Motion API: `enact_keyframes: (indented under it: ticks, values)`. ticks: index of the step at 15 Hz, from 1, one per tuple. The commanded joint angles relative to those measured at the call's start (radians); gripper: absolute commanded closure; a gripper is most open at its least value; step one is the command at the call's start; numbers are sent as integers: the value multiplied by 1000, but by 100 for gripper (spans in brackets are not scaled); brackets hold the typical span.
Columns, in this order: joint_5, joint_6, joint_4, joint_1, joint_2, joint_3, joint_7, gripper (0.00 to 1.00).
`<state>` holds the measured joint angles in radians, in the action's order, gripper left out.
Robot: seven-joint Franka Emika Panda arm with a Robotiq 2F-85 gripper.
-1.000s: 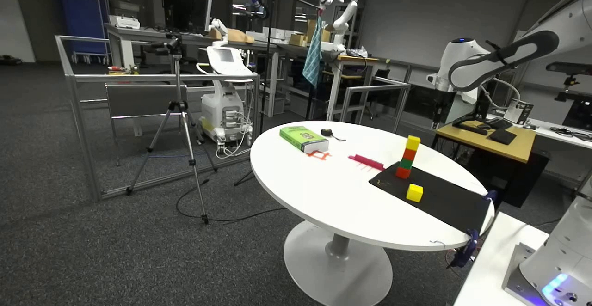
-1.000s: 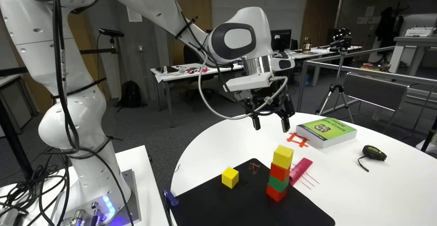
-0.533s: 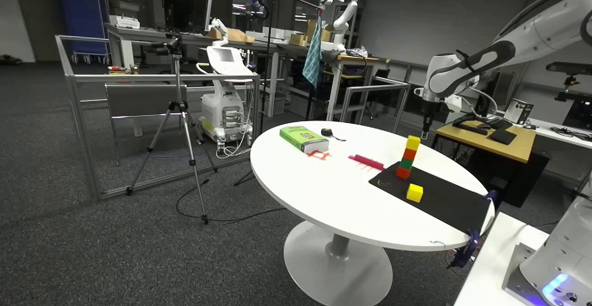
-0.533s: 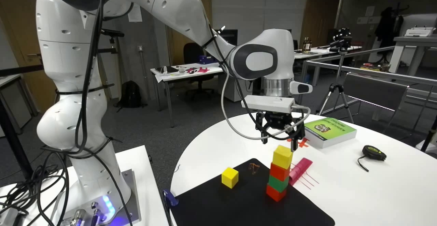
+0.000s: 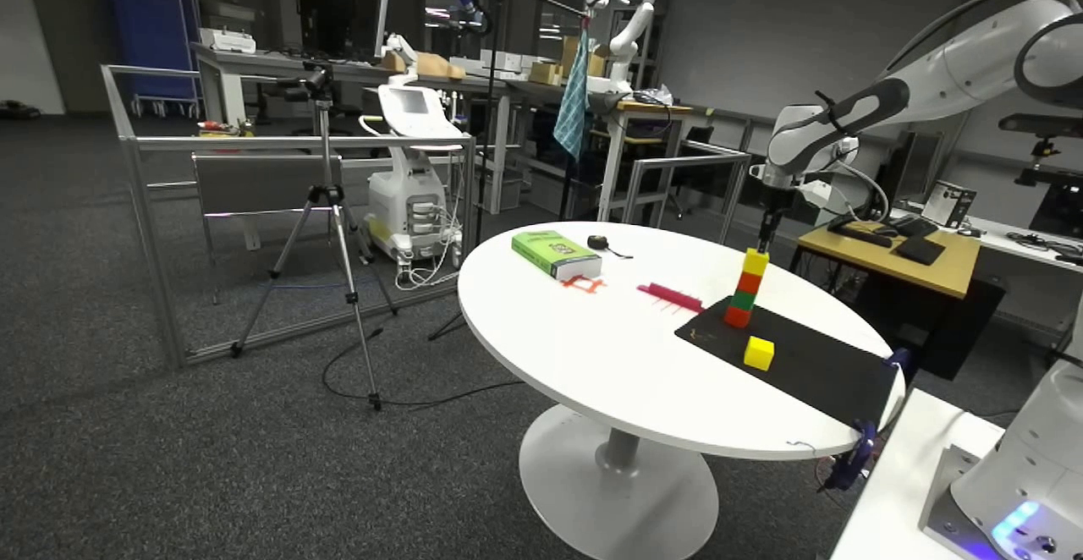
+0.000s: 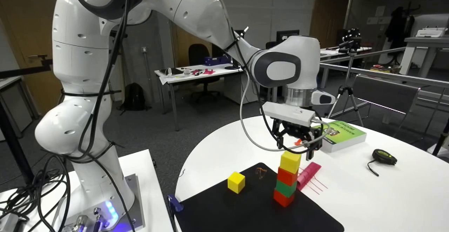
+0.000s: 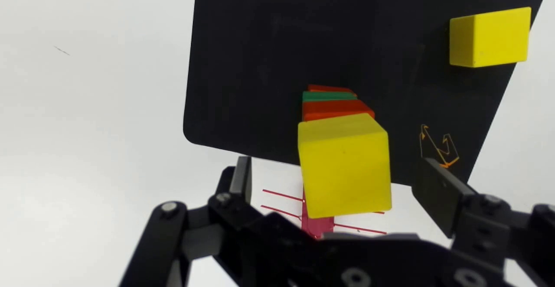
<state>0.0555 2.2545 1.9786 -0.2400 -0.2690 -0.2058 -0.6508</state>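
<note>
Reaching the tower [image 6: 286,183] over the last second, the gripper [image 7: 339,177] comes down from above and now hangs at its top, pads [image 7: 243,181] spread apart and gripping nothing. In the wrist view the top block [image 7: 344,172] sits in the gap between them, a margin showing on either side (the slimmer one at the view's right). Sideways, then, the placing looks nearly settled; how far the pads reach down past the yellow faces I cannot tell. That shift makes the top block the nearest thing, on a pile that looks easy to knock.

The blocks themselves have not moved: the top block rests on a red block [image 6: 287,176], a green block [image 6: 285,189] and a bottom block [image 6: 283,198], upon the mat [image 6: 245,211]. The loose block [image 6: 236,182], also yellow, lies there too, apart from the tower. Beyond, on the table [image 6: 217,151], are the strip [image 6: 309,174], book [image 6: 345,132] and tape measure [image 6: 384,157].
</note>
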Motion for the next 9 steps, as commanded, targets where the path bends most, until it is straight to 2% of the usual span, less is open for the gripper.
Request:
enact_keyframes:
  ticks: [1,9]
  values:
    - [-18,-3,-39,-32,-19,36,-67,0]
    - [31,24,-25,-25,-22,55,-190,0]
